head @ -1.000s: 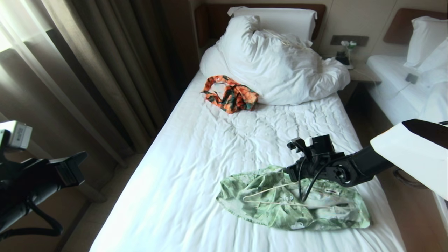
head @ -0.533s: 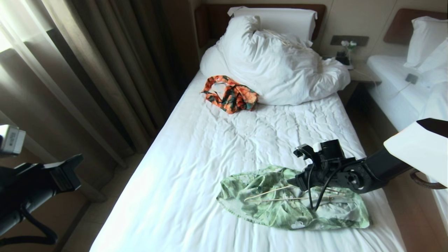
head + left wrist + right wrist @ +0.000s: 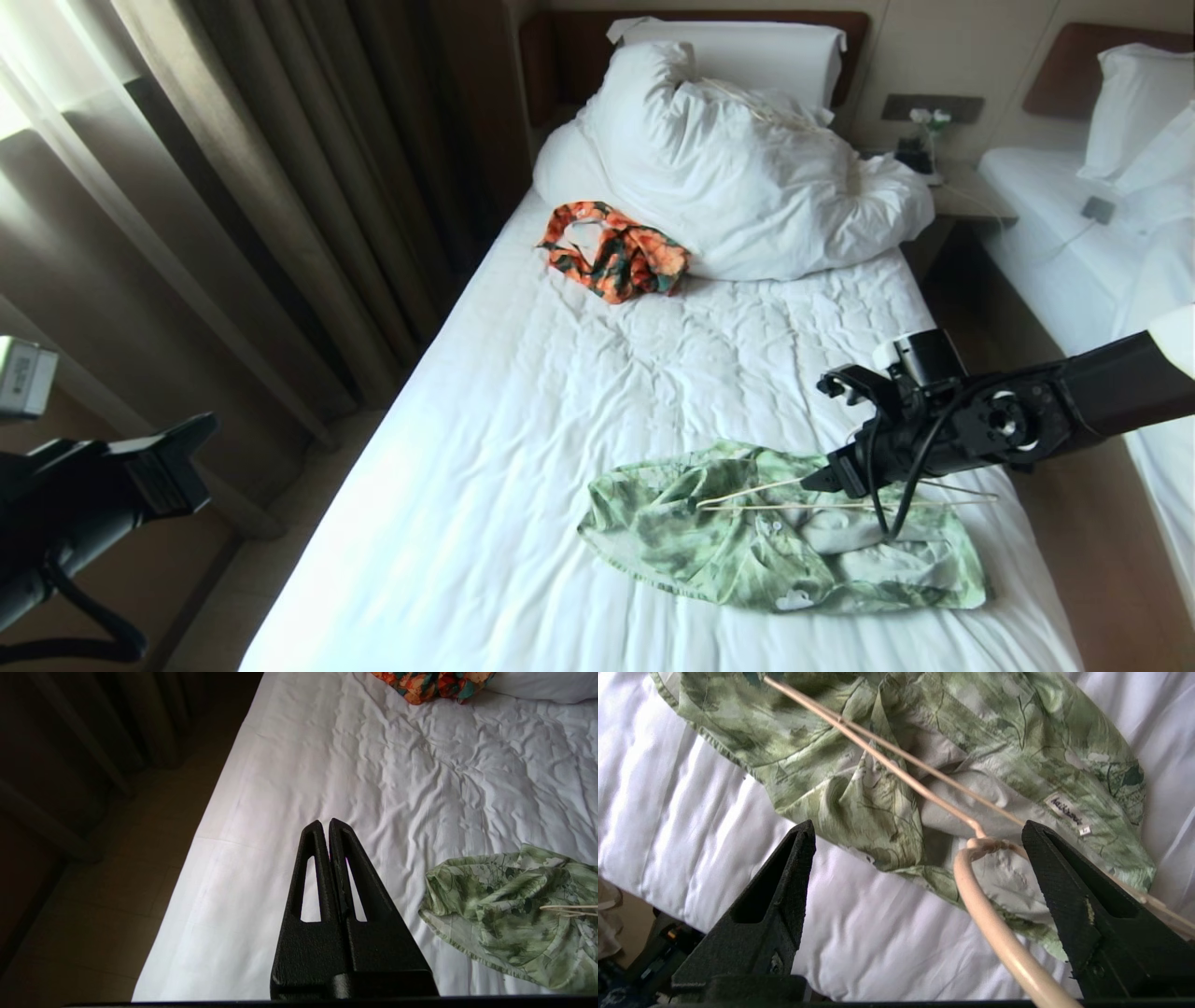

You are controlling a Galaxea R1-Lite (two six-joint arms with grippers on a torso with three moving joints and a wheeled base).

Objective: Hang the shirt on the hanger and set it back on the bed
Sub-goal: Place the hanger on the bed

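The green floral shirt (image 3: 728,551) lies crumpled near the bed's (image 3: 560,392) foot end, its white neck label (image 3: 1069,812) showing. The cream hanger (image 3: 794,505) rests across the top of it. My right gripper (image 3: 826,481) hovers at the shirt's right side and is open. The hanger's curved hook (image 3: 994,933) runs loose between the spread jaws, close to one finger (image 3: 1064,872). My left gripper (image 3: 325,823) is shut on nothing and held off the bed's left edge, away from the shirt (image 3: 504,896).
An orange-and-green garment (image 3: 616,252) lies beside the heaped white duvet (image 3: 738,159) at the headboard. Curtains (image 3: 233,187) hang along the left. A second bed (image 3: 1102,233) and a nightstand (image 3: 962,201) stand to the right.
My right gripper has opened and drawn back to the right, off the shirt's middle. The hanger slid right with it and lies flatter. The left arm has hardly moved.
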